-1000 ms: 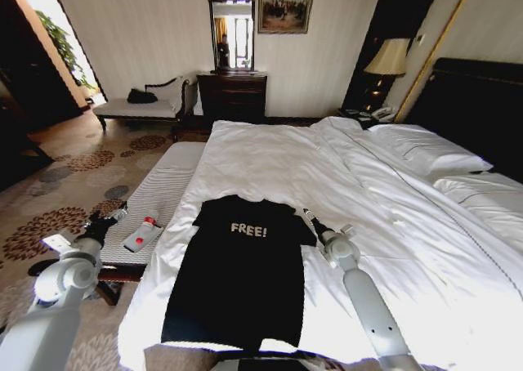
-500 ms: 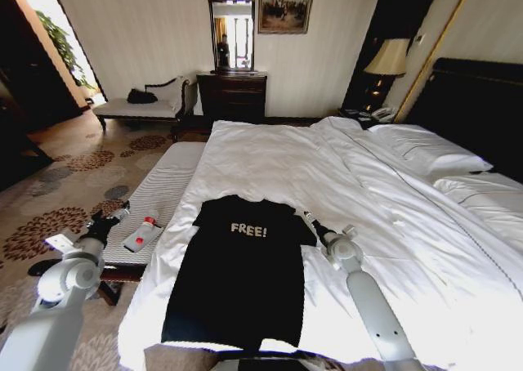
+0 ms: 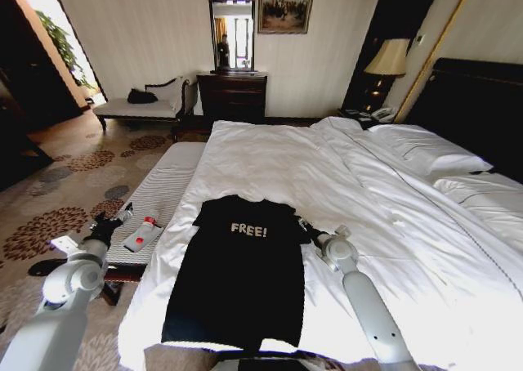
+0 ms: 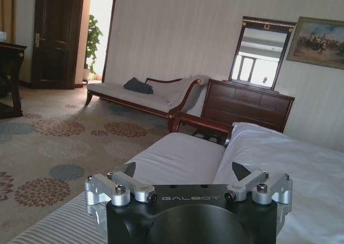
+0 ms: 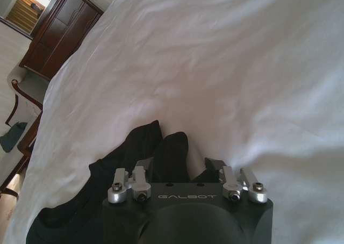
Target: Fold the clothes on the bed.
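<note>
The black T-shirt with white "FREE!" lettering lies flat near the foot of the white bed. My right gripper sits at the shirt's right sleeve. In the right wrist view this gripper is open, with a bunched fold of the black sleeve rising between its fingers. My left gripper hangs beside the bed over the striped bench, apart from the shirt. The left wrist view has it open and holding nothing.
A pale striped bench runs along the bed's left side, carrying a small white bottle with a red band. Beyond it are patterned carpet, a cream chaise and a dark dresser. Pillows lie at the far right.
My right gripper has edged left, closer onto the shirt's sleeve. The left arm has shifted slightly towards the bed. The shirt lies as before.
</note>
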You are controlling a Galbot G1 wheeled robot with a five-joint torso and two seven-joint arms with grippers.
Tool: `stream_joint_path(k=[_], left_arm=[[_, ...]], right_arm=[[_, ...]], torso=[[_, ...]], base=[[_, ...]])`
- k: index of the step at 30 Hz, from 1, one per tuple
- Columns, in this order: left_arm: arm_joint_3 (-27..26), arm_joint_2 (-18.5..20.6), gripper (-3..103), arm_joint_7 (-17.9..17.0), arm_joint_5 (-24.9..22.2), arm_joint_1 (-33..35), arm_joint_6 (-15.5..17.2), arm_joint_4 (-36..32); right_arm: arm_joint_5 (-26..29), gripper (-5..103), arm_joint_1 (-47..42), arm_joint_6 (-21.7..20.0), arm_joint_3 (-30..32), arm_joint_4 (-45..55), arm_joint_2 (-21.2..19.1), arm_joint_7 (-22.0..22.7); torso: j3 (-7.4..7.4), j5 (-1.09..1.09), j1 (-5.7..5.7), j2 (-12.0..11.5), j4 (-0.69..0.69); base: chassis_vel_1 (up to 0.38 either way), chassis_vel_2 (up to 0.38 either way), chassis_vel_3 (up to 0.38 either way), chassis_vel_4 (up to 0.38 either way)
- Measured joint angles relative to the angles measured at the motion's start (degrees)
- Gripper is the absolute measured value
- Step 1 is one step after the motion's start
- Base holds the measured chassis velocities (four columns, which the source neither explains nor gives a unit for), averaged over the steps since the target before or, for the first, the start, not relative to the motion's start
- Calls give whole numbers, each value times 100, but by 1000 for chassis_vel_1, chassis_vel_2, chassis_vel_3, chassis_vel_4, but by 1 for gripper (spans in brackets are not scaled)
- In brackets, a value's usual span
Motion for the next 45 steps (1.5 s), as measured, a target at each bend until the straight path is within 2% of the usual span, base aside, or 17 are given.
stream_joint_path(k=[1,3,4,5,7,8,11,12,16,17,18,23,31,32,37,41,45], left_arm=[[0,-3,100,0,3,-8,0,19],[2,-5,100,0,5,-16,0,31],[13,-9,100,-1,10,-37,0,49],[31,-13,100,-1,17,-61,-1,68],[66,-19,100,-1,35,-104,-6,105],[66,-19,100,-1,35,-104,-6,105],[97,-27,100,-2,64,-135,-16,168],[97,-27,100,-2,64,-135,-16,168],[105,-34,100,-3,90,-137,-32,235],[105,-34,100,-3,90,-137,-32,235],[105,-35,100,-2,98,-137,-38,249],[104,-41,100,-1,112,-118,-43,252],[24,-39,100,8,121,-25,-48,260],[19,-38,100,11,121,-18,-50,264],[23,-60,100,21,146,-9,-58,293],[93,-104,100,23,202,-29,-64,305],[115,-112,100,23,225,-31,-65,305]], right_arm=[[-10,52,5,3,-3,-12,-12,-13],[-15,52,9,3,-5,-19,-18,-20],[-21,41,15,3,-11,-24,-21,-38],[-28,41,17,4,-17,-29,-20,-57],[-47,31,20,5,-35,-45,-2,-92],[-47,31,20,5,-35,-45,-2,-92],[-132,15,38,76,-81,-86,59,-234],[-132,15,38,76,-81,-86,59,-234],[-388,2,62,313,-210,-122,91,-710],[-388,2,62,313,-210,-122,91,-710],[-624,2,62,431,-333,-166,94,-1007],[-953,2,143,664,-597,-282,215,-1510],[-1854,2,110,865,-1076,-541,331,-2013],[-1932,-2,86,886,-1112,-554,332,-2038],[-2260,7,-82,1021,-1226,-496,314,-2396],[-2525,24,-270,1315,-1285,-175,253,-2909],[-2508,34,-289,1494,-1297,-79,240,-3047]], torso=[[0,0,0,0,0],[0,-1,0,0,0],[0,0,0,0,0],[0,0,0,0,0],[0,0,0,0,-1],[0,0,0,0,-1],[0,0,0,0,0],[0,0,0,0,0],[0,-1,0,0,0],[0,-1,0,0,0],[0,-1,0,0,0],[0,-1,0,0,0],[0,0,0,0,1],[0,0,0,0,1],[0,0,0,0,0],[0,0,0,0,-1],[0,-1,0,0,1]], base=[[0,0,0,0],[0,0,0,0],[0,0,0,0],[0,0,0,0],[0,0,0,0],[0,0,0,0],[0,0,0,0],[0,0,0,0],[0,0,0,0],[0,0,0,0],[0,0,0,0],[0,0,0,0],[0,0,0,0],[0,0,0,0],[0,0,0,0],[0,0,0,0],[0,0,0,0]])
